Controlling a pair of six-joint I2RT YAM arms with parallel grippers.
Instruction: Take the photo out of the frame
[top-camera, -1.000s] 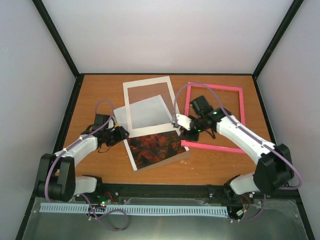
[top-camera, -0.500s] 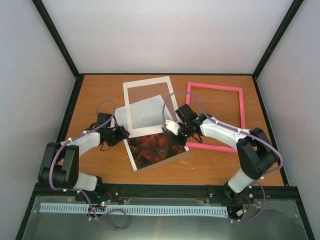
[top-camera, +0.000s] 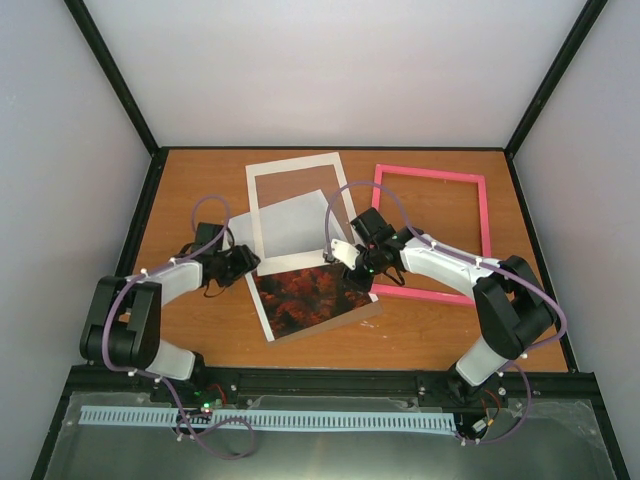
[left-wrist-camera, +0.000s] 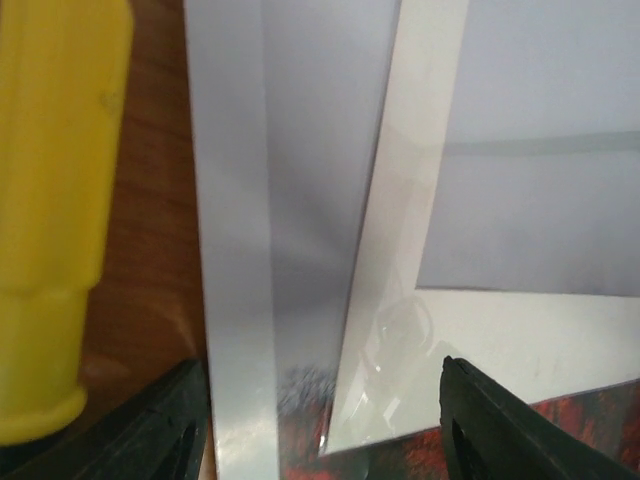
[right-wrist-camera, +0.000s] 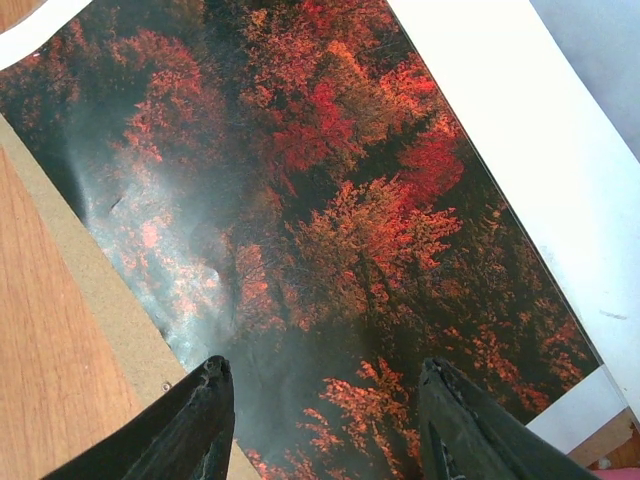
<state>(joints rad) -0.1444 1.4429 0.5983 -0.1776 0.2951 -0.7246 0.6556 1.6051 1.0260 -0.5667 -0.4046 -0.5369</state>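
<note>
The photo (top-camera: 305, 295) lies flat mid-table on a brown backing board (top-camera: 372, 311), its red-orange trees nearest me. Its pale sky end lies under the white mat (top-camera: 292, 166). The empty pink frame (top-camera: 486, 215) lies to the right. My left gripper (top-camera: 245, 262) is open and low at the photo's left edge; the left wrist view shows the photo's white margin (left-wrist-camera: 230, 250) and the mat's corner (left-wrist-camera: 400, 300) between its fingers (left-wrist-camera: 170, 430). My right gripper (top-camera: 352, 262) is open over the photo's right edge. The right wrist view shows the trees (right-wrist-camera: 330, 200) between its fingers (right-wrist-camera: 190, 430).
A yellow-handled screwdriver (left-wrist-camera: 50, 200) lies on the wooden table just left of the photo, beside my left gripper. In the right wrist view the backing board (right-wrist-camera: 90, 300) sticks out past the photo and the white mat (right-wrist-camera: 520, 130) covers its far part. Black enclosure posts edge the table.
My right gripper has swung left, off the pink frame and onto the photo's right edge. My left gripper has stayed close to the photo's left edge. The photo has not moved.
</note>
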